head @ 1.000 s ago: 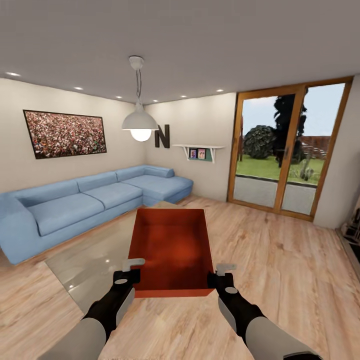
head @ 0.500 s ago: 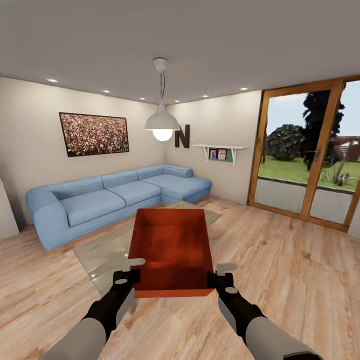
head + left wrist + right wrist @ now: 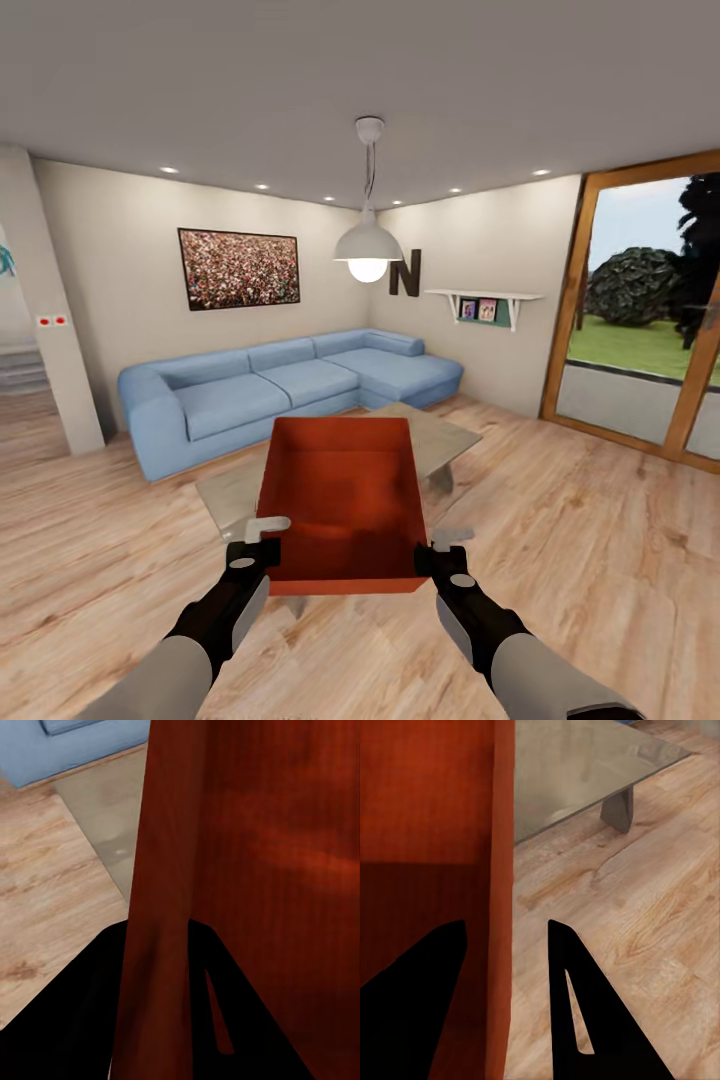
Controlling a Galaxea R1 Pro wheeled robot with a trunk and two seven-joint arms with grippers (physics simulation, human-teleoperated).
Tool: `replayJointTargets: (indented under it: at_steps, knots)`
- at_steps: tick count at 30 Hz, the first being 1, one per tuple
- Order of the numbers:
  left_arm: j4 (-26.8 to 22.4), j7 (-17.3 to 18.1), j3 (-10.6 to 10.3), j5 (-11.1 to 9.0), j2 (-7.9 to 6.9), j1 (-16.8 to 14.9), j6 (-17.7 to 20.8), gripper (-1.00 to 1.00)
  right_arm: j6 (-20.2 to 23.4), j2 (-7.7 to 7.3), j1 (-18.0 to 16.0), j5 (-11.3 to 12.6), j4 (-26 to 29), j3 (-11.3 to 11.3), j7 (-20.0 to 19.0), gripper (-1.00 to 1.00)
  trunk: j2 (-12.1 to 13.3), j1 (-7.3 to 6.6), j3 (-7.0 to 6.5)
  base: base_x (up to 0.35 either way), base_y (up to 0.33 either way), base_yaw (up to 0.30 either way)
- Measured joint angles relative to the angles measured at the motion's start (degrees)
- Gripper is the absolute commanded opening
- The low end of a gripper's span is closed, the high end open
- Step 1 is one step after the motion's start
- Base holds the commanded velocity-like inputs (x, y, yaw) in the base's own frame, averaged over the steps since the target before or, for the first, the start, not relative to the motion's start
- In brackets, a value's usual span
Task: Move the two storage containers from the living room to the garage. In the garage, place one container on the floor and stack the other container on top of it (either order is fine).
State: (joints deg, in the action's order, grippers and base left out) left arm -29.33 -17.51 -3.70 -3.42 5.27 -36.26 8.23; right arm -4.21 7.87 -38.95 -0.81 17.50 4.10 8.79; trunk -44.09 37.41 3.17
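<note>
View swings since a second ago: sofa (image 3: 290, 385), picture (image 3: 240, 268) and glass door (image 3: 640, 330) slide right, doorway opening appears at left. Camera turn, not objects moving; I judge base is turning toward exit for garage.

Storage container (image 3: 345, 500) keeps same place between arms, lifted in front of glass tabletop (image 3: 440, 435).

Left tool (image 3: 262, 540) pinching left wall; right tool (image 3: 440, 550) open astride right wall.

Count: one container visible, one sofa, one tabletop, one pendant lamp (image 3: 367, 245).

Evenly bright and sharp, lit by glowing pendant lamp (image 3: 367, 268), ceiling spots and daylight through glass door (image 3: 650, 330). Soft shadows only; wide-angle stretch at edges.
</note>
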Motion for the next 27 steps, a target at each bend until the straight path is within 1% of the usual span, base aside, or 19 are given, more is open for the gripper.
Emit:
replayJointTargets:
  at_steps: [27]
  knots:
    - [-0.61, -0.04, -0.21, -0.16, -0.11, 0.04, 0.05, -1.0, -0.08, 0.01, -0.03, -0.22, 0.1, 0.07, -0.01, -1.0, 0.0, 0.0, 0.0, 0.0, 0.0, 0.272]
